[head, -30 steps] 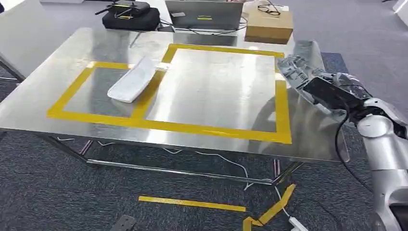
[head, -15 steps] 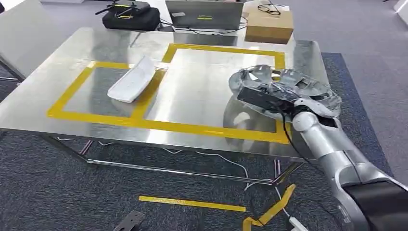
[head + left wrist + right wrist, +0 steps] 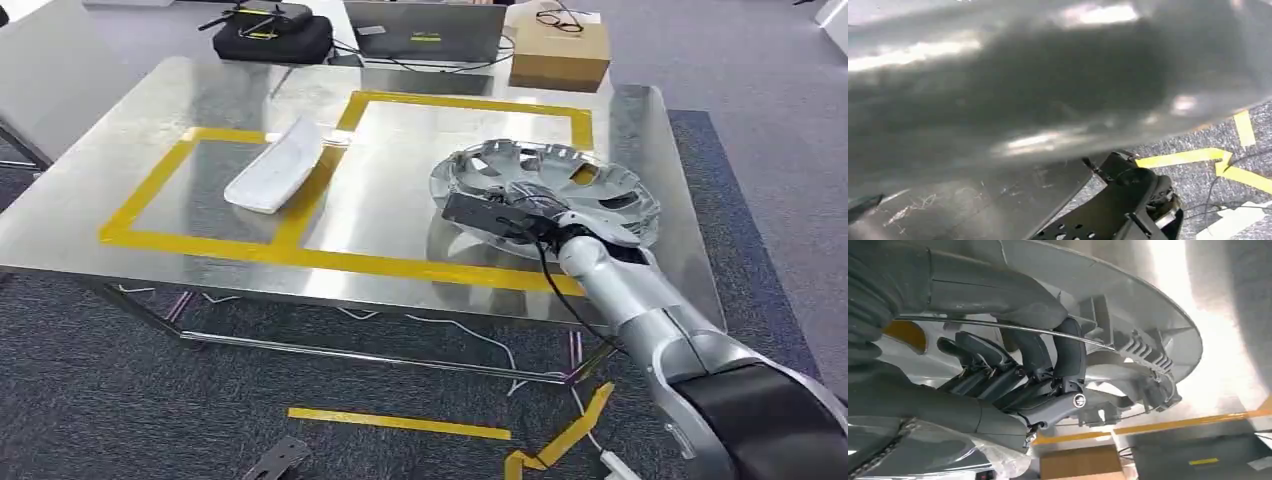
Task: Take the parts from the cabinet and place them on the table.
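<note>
My right hand (image 3: 540,203) grips a silver wheel cover (image 3: 612,188) from its inner side, holding it tilted just above the right part of the steel table (image 3: 130,130), over the larger yellow-taped square (image 3: 460,102). In the right wrist view dark fingers (image 3: 1038,360) curl through the wheel cover's (image 3: 1133,315) ribbed back. A white curved part (image 3: 275,165) lies on the tape between the two squares. The black, perforated body of my left hand (image 3: 863,205) reaches well into the blurred left wrist view, but I cannot tell its state.
At the table's far edge stand a laptop (image 3: 425,30), a cardboard box (image 3: 560,55) with glasses on it and a black bag (image 3: 272,35). Yellow tape strips (image 3: 400,422) and cables lie on the carpet under the table's front edge.
My right arm has swung leftwards with the wheel cover, from beyond the table's right edge to over the right yellow square. The white part has not moved.
</note>
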Tool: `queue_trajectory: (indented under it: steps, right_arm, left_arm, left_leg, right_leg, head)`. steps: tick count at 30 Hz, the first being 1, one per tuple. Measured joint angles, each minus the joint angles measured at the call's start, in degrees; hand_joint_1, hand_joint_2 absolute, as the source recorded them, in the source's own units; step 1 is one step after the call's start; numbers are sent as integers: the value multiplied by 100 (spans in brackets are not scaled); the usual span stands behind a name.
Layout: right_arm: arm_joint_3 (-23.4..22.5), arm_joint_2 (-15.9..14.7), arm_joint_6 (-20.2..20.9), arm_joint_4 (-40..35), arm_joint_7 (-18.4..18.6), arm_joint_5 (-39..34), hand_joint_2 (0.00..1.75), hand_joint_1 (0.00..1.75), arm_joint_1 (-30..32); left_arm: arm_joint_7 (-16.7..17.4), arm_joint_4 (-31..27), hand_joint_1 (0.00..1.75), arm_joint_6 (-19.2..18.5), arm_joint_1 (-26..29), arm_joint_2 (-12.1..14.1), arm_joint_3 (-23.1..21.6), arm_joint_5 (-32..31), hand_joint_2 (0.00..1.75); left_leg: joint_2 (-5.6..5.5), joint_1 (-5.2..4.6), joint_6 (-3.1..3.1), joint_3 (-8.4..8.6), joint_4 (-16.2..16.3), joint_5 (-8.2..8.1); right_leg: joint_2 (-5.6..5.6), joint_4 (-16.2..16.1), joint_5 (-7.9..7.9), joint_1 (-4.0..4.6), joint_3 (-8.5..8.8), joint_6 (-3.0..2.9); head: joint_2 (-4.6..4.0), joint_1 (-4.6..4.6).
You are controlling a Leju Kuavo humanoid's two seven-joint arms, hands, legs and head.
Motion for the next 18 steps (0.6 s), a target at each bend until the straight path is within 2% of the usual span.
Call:
queue_trajectory:
  steps: [10,11,18]
  right_arm:
    - [173,247,-89,292,-85,92,175,175,-65]
    - [181,260,-109,324,-101,103,0,0,-66]
    - [249,326,-219,492,-219,129,0,0,-86]
  left_arm:
    - [-4,0,0,-39,-44,-44,-59,-9,0]
    - [-9,0,0,-39,-45,-44,-68,-7,175]
    - [-66,0,0,0,-45,-61,-153,-17,175]
  left_leg:
    - [-2,2,0,0,0,0]
    - [-2,3,0,0,0,0]
    - [-3,3,0,0,0,0]
  right_leg:
    - [-4,0,0,1,-1,0]
    - [-4,0,0,1,-1,0]
    - [-5,0,0,1,0,0]
  head:
    - [0,0]
    - [0,0]
    - [0,0]
